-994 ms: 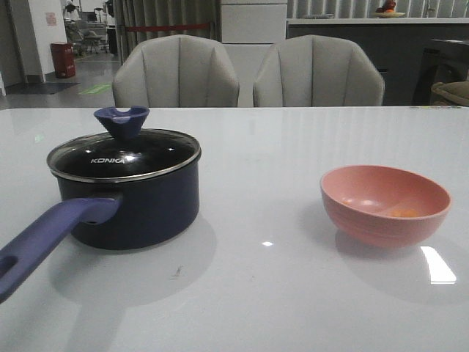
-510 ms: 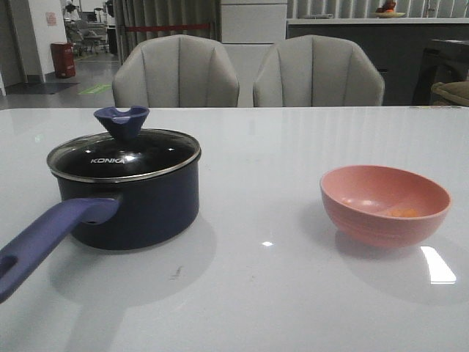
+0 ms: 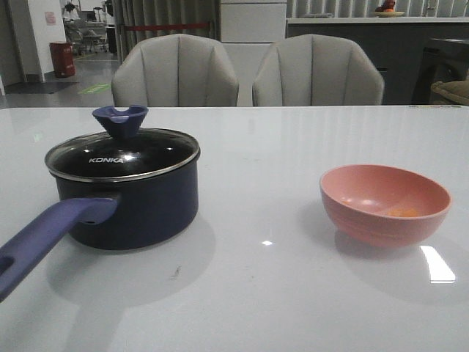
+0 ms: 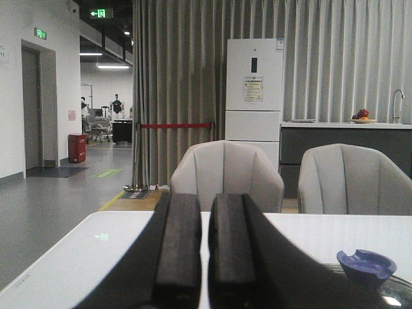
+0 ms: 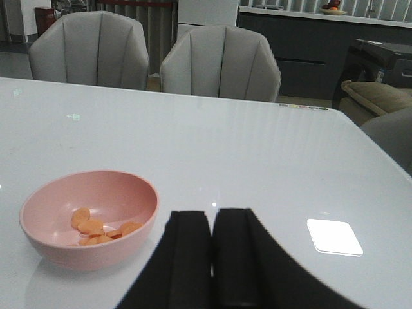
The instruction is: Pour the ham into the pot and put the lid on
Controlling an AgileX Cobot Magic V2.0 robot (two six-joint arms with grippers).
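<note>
On the white tabletop, w/ two grey chairs at the far side, the pot sits on the left, its long handle pointing near-left. The lid is on top of the pot. A pink bowl sits well apart on the right, w/ the ham inside as small orange bits. Left end effector is closed, nothing in it. Right end effector is closed too, holding nothing, near the bowl.
</note>
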